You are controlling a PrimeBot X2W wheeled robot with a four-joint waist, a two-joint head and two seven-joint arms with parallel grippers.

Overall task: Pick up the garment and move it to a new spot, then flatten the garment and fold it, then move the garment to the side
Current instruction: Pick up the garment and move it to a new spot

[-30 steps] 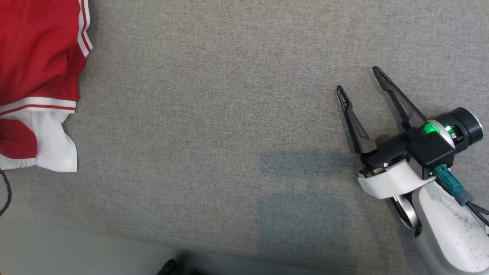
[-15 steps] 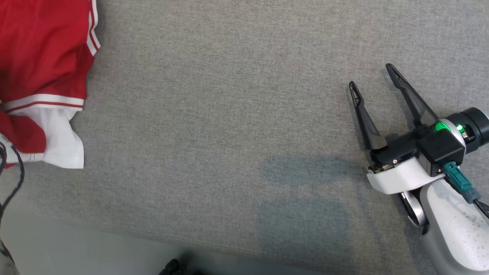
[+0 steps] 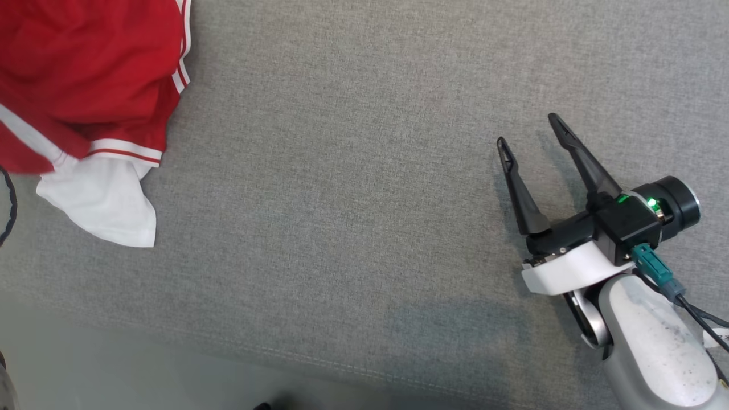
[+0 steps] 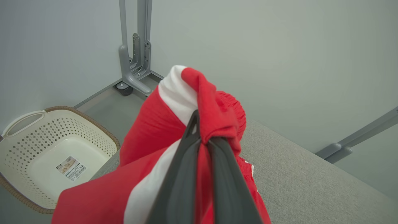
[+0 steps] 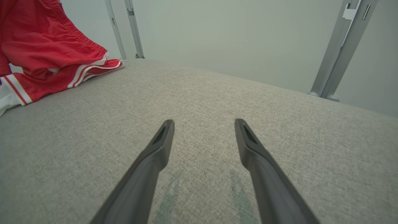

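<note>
Desk (image 3: 353,171): I see a grey woven top taking up most of the head view. Its near edge runs along the bottom, with pale floor below it.

Garment (image 3: 85,74): It is red cloth with white stripes and a white panel, bunched at the desk's far left corner. In the head view the white panel drapes down onto the desk. In the right wrist view the striped folds (image 5: 71,74) lie on the surface while the rest rises out of view at the upper left.

Basket (image 4: 93,130): A cream perforated laundry basket with a brown rim stands on the floor beside the desk, left of the garment in my left wrist view. A label (image 4: 71,168) is stuck on its bottom.

Right gripper (image 3: 527,129): It hangs over bare desk at the right, well apart from the garment. The jaws are spread wide with nothing between them. The fingers (image 5: 155,155) point across the surface, and a green light glows on the wrist.

Left gripper (image 4: 203,137): The jaws are pressed together, pinching a fold of the garment, red and white cloth wrapping over the tips.

Frame posts (image 4: 136,46): Grey metal uprights stand on a foot against the pale wall behind the desk.

Cable (image 3: 8,205): A thin dark loop shows at the head view's left edge.
</note>
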